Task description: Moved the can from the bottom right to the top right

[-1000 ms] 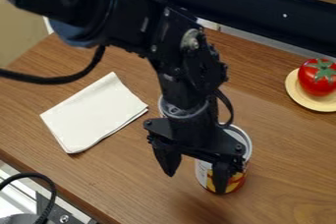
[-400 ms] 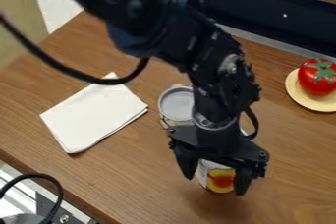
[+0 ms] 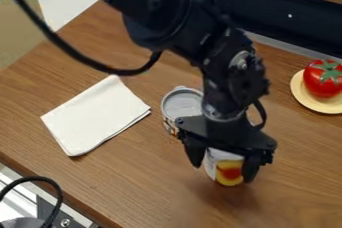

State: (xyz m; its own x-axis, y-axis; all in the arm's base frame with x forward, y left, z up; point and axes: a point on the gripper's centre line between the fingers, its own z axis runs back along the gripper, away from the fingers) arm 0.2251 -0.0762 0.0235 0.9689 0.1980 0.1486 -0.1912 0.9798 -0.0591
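Observation:
The black gripper (image 3: 224,164) hangs over the right-centre of the wooden table, its fingers on either side of the can (image 3: 227,168) and shut on it. White with a red and yellow label, the can shows its lower front between the fingers; its top is hidden behind the gripper body. A dark shadow lies on the wood below the can, which appears slightly raised, though the exact height is hard to tell.
A second, open-topped tin (image 3: 182,104) stands just left of the gripper's wrist. A folded white cloth (image 3: 97,114) lies at left. At the right edge, a tomato (image 3: 324,78) rests on a yellow plate (image 3: 300,97). A dark ledge (image 3: 287,19) borders the back.
The gripper has moved to the right and come around the can. Most recently, gripper and can have shifted together a little up in the view, away from the can's earlier spot.

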